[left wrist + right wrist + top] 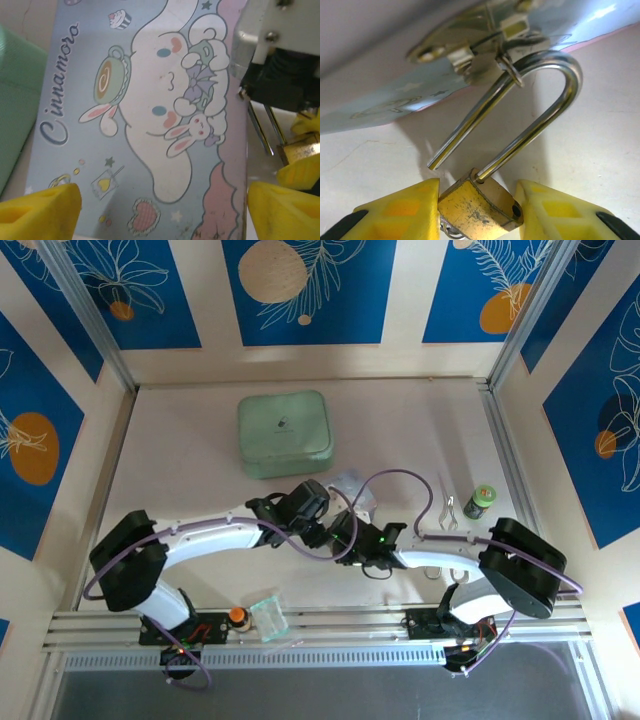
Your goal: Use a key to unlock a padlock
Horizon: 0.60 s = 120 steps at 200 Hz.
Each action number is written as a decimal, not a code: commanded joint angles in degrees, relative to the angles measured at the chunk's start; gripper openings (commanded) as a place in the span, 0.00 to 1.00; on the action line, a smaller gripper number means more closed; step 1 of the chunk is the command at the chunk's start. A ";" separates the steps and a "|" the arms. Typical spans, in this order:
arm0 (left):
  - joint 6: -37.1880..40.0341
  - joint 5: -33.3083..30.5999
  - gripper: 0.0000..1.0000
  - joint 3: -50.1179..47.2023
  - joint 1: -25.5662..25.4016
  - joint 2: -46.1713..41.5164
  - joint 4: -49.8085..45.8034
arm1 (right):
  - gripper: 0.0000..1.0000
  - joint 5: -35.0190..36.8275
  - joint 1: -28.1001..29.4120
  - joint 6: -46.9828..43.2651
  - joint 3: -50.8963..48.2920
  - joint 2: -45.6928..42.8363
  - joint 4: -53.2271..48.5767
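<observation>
Top external: white table (180,465), blue-patterned walls (350,300).

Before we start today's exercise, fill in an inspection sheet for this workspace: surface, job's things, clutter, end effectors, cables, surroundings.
Surface: pale matte table.
Job's things: padlock with a scuffed brass body; its shackle is open, one leg free, hooked through the clasp ring of the cartoon tin; key not made out.
Clutter: mint tin, green-capped bottle, looped metal tool, orange-capped item, clear plastic container.
End effectors: right end effector shut on the padlock body; left end effector open, fingers spread above the cartoon tin.
Cables: purple cables loop over both arms.
Surroundings: blue floral wall panels; metal rail at the near edge.
</observation>
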 commanded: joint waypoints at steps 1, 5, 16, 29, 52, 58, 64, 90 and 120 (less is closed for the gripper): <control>1.87 -0.74 0.79 0.58 -0.65 2.75 0.97 | 0.37 0.93 -1.87 1.92 -2.76 -0.80 -0.99; 1.87 -1.36 0.79 0.23 -0.78 2.87 1.03 | 0.37 0.54 -2.30 2.18 -3.08 -1.05 -0.55; 1.88 -2.75 0.77 -0.76 -1.04 3.13 1.04 | 0.37 -0.69 -3.61 2.67 -3.85 -1.51 0.89; 1.65 -3.64 0.76 -1.25 -1.15 3.52 0.05 | 0.37 -0.81 -4.62 3.59 -4.91 -2.04 2.37; 1.49 -2.35 0.69 -3.17 -1.30 2.97 0.22 | 0.37 1.72 -5.45 3.75 -4.91 -1.88 4.09; 1.43 -1.98 0.68 -3.59 -1.32 2.90 0.49 | 0.37 2.48 -5.65 3.75 -4.50 -1.58 4.09; 1.51 -1.84 0.67 -3.80 -1.30 2.99 0.51 | 0.36 2.60 -6.04 3.76 -4.17 -1.40 4.28; 2.18 -2.74 0.67 -3.70 -1.75 3.97 -0.58 | 0.36 0.76 -8.65 4.88 -4.29 -1.35 7.27; 2.94 -3.41 0.66 -3.80 -2.11 4.84 -0.77 | 0.36 -2.86 -12.21 5.46 -4.74 -0.96 10.28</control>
